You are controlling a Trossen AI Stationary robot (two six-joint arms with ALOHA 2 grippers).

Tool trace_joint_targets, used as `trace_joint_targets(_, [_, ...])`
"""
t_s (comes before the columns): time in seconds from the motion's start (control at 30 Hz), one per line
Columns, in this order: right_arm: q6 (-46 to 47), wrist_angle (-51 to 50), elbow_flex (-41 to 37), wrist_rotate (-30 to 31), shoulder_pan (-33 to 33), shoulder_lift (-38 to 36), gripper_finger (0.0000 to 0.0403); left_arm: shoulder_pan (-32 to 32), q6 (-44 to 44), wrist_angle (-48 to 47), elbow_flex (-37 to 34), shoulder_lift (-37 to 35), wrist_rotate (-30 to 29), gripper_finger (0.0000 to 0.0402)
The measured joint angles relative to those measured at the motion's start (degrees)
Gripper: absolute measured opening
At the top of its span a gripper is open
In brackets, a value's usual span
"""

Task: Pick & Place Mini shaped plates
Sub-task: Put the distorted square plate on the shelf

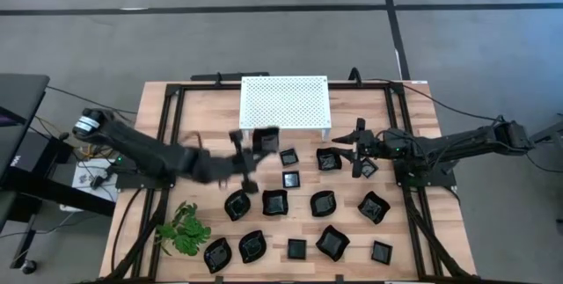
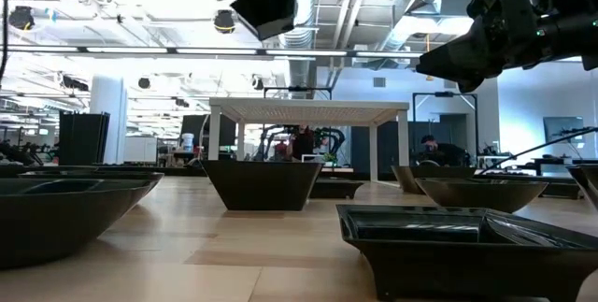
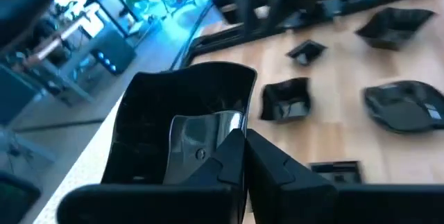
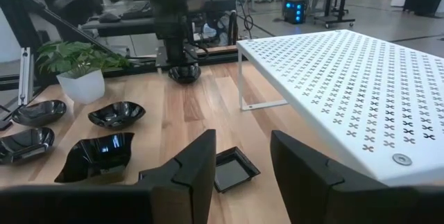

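Note:
Several glossy black mini plates (image 1: 322, 202) lie on the wooden table, square and wavy-edged ones. My left gripper (image 1: 249, 146) hovers near the white platform's near edge, shut on one squarish plate (image 3: 184, 113), which shows high up in the low view (image 2: 266, 5). My right gripper (image 1: 354, 149) hangs open above the table at the right of the plate rows, touching nothing. In its wrist view (image 4: 243, 172) a small square plate (image 4: 232, 170) rests flat on the table beyond the fingers. My left gripper pinches the squarish plate by its rim wall (image 3: 208, 137) on the side nearest the wrist, the fingers (image 3: 232, 161) closing together there. The plate is lifted clear of the table, above the height of the platform top, and tilted with its hollow toward the wrist camera.
The white perforated platform (image 1: 284, 101) stands on legs at the table's far middle. A green plant sprig (image 1: 183, 229) sits at the near left. A black frame rail (image 1: 167, 134) runs along both sides of the table. Bare wood lies left of the plates.

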Motion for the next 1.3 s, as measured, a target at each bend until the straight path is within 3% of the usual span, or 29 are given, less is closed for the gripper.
trace_joint_targets(0.13, [0.0,0.0,0.0,0.0,0.0,0.0,0.0132,10.0,2.2,-5.7,-0.1,-3.0,8.9,0.0008])
trace_joint_targets(0.3, [0.0,-0.1,0.0,0.0,0.0,0.0,0.0134,21.5,10.6,-5.8,-0.1,-2.6,21.0,0.0009])
trace_joint_targets(0.57, [0.0,-0.2,0.0,0.0,0.0,0.0,0.0129,31.5,14.3,-7.0,-0.2,-0.8,27.9,0.0009])
trace_joint_targets(1.0, [0.0,-0.4,0.0,0.0,-0.2,0.0,0.0128,34.3,17.4,-2.6,-6.1,-0.8,27.0,0.0015])
trace_joint_targets(1.3, [0.0,-0.4,0.0,0.0,-0.2,0.0,0.0128,34.7,19.1,-2.5,-6.1,-0.8,25.3,0.0065])
